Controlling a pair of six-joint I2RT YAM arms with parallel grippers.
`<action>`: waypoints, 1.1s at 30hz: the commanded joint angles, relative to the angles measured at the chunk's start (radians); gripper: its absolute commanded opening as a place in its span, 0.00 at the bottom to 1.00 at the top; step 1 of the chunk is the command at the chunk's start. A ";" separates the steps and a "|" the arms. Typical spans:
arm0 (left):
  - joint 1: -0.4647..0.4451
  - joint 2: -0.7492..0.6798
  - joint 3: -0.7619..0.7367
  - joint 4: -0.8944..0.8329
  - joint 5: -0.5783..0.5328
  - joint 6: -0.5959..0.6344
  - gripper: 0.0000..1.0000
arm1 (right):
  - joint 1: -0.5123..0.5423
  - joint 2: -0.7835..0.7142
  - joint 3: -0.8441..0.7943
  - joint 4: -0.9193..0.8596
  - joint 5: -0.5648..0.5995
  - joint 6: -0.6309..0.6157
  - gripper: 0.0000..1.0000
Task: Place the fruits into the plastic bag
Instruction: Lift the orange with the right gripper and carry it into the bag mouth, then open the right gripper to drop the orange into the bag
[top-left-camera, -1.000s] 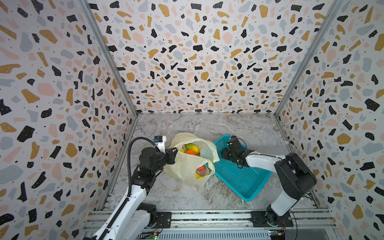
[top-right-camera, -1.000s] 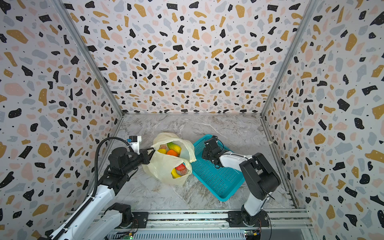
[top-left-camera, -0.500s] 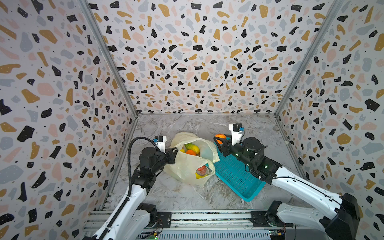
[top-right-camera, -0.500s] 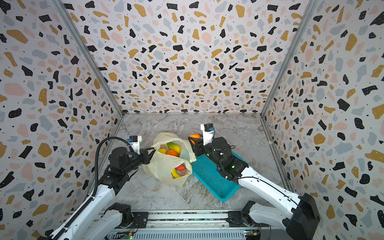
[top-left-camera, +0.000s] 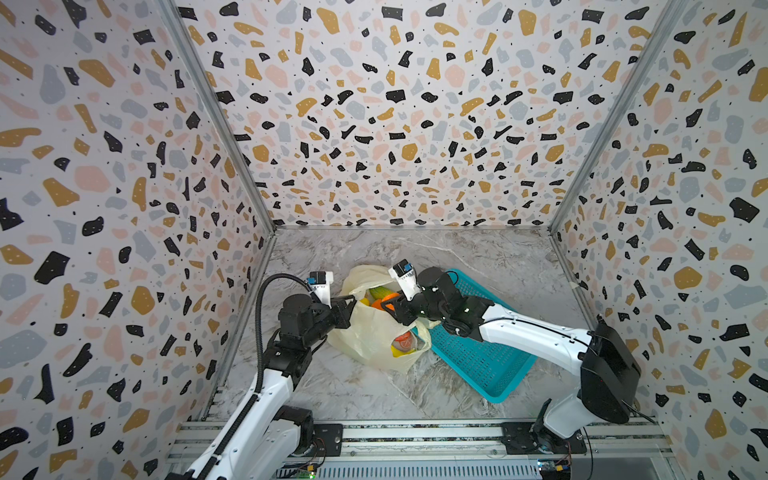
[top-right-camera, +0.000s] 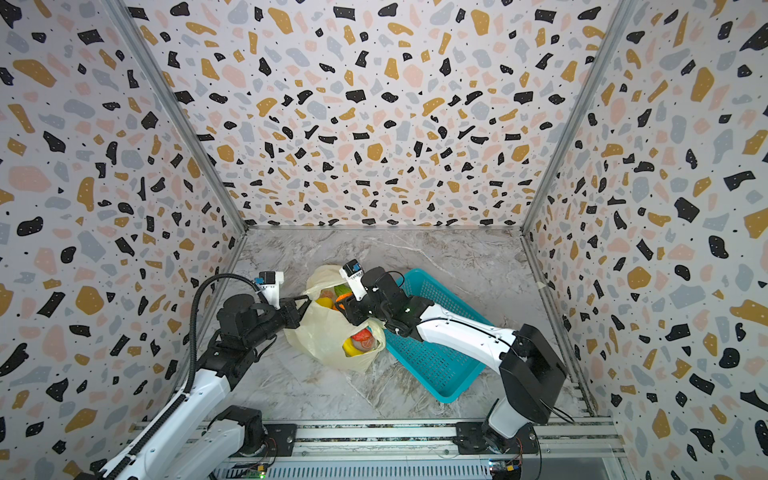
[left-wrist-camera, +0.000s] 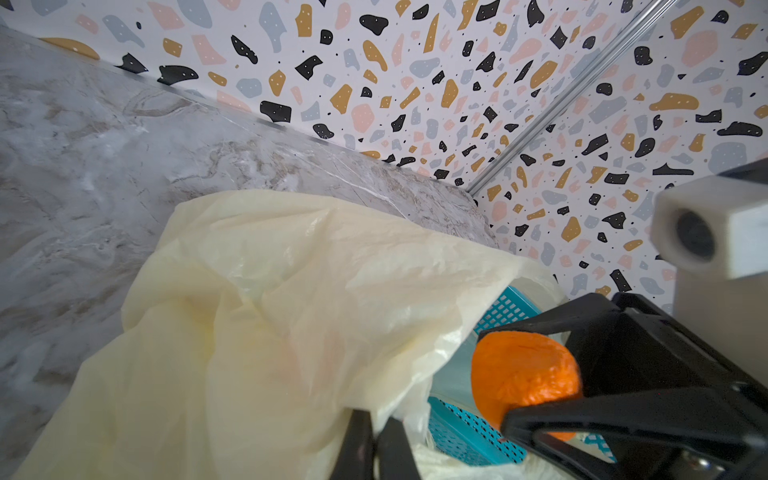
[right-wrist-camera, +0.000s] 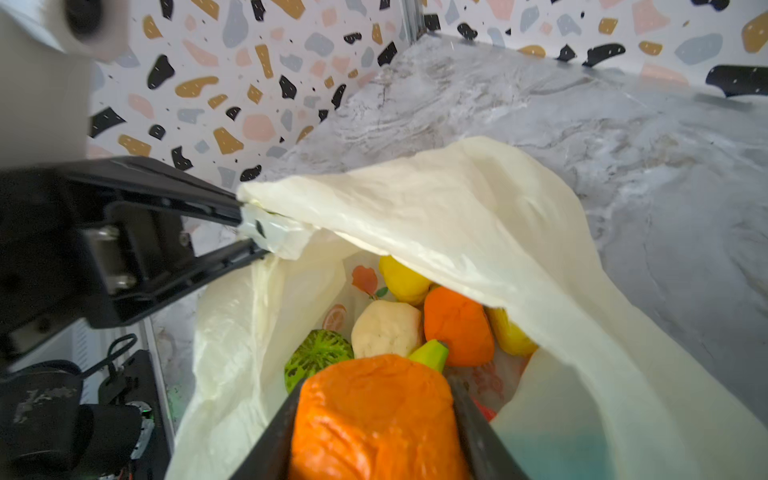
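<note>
The plastic bag (top-left-camera: 376, 332) slumps on the table (top-left-camera: 457, 257), up against the teal basket (top-left-camera: 478, 361). It is crinkly, pale yellow and translucent. My left gripper (top-left-camera: 351, 302) is pinched tight on its rim, holding the mouth up. My right gripper (top-left-camera: 390, 307), jaws part-way apart, grips the orange (left-wrist-camera: 523, 370) over that mouth. If the thin rim slips or sags, I judge the orange could drop outside. It could also roll off the fruits (right-wrist-camera: 386, 328) heaped inside: yellow, cream, green, orange.
</note>
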 joint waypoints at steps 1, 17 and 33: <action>-0.003 -0.011 0.007 0.032 0.012 0.015 0.00 | -0.002 0.028 0.099 -0.068 0.009 -0.038 0.36; -0.004 -0.017 0.018 -0.019 -0.081 0.022 0.00 | 0.026 0.156 0.274 -0.063 -0.094 -0.051 0.90; -0.003 -0.014 0.013 -0.056 -0.211 -0.019 0.00 | 0.027 -0.444 -0.187 -0.070 -0.088 -0.108 0.90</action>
